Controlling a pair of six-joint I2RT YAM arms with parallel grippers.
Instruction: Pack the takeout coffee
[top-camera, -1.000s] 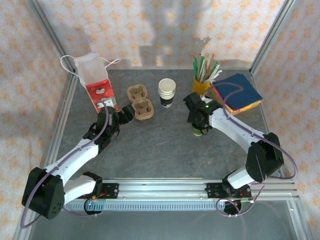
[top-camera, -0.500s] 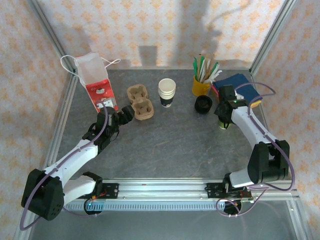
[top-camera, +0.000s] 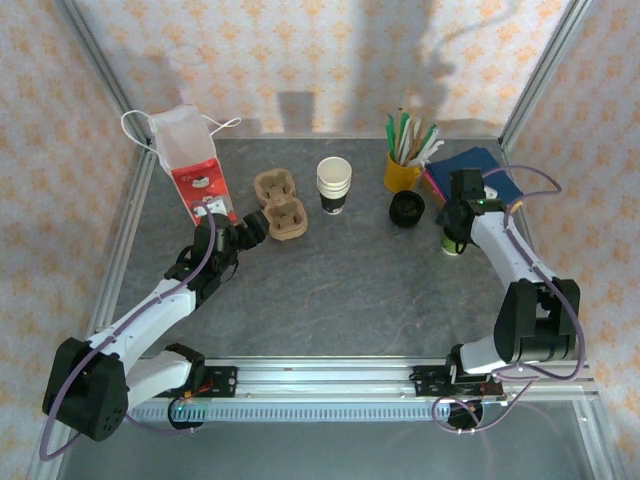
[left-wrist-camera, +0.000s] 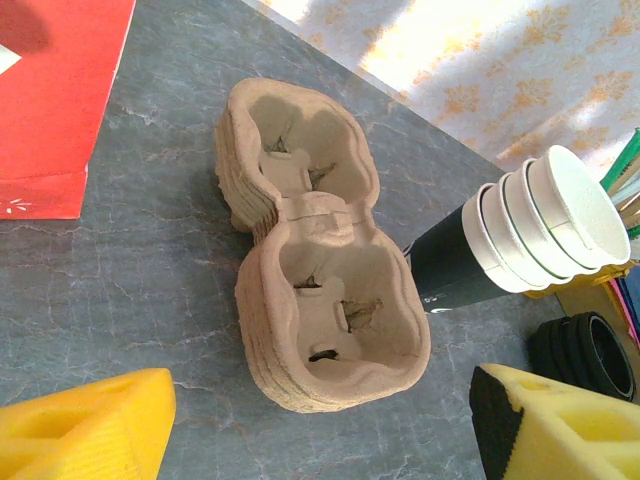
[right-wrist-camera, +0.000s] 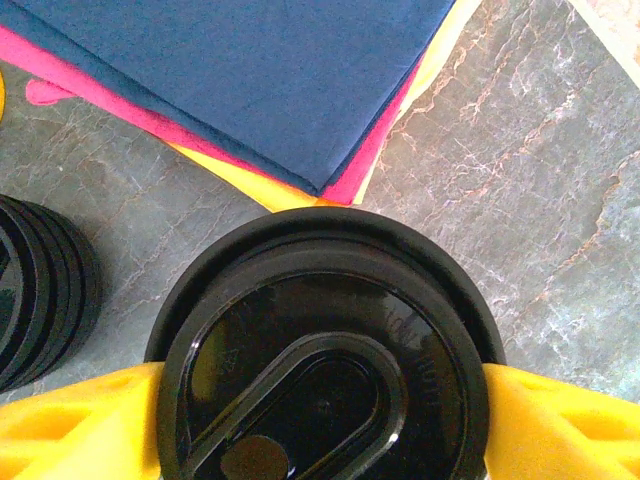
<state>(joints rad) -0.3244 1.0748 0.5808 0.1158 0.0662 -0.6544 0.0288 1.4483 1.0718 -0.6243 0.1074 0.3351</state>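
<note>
- While the takeout coffee (right-wrist-camera: 325, 350) is standing upright toward the right side of the grey worktop (top-camera: 330, 290), the right hand (top-camera: 454, 236) is hanging directly over it, one yellow finger on each side of the cup.
- The cup's black lid is facing the wrist camera and hiding the spots where the fingers (right-wrist-camera: 70, 425) would be meeting the cup wall. I cannot tell whether the right hand is clenching the cup or standing free of it.
- The coffee is sitting just in front of a stack of blue, pink and yellow sheets (right-wrist-camera: 230, 80), and a stack of black lids (right-wrist-camera: 35, 290) is lying near it on the side toward the worktop's middle.
- The left hand (top-camera: 253, 227) is hanging released, its fingers spread wide and gripping nothing.
- It is pointing at a stack of brown two-cup carriers (left-wrist-camera: 315, 250) lying flat just ahead of its fingertips.
- Nested paper cups (left-wrist-camera: 530, 225) are standing just beside the carriers, on their right in the top view.
- A red-and-white bag (top-camera: 195, 170) is standing upright to the carriers' left.
- A yellow mug of sticks (top-camera: 402, 172) is standing at the back, between the paper cups and the sheets.
</note>
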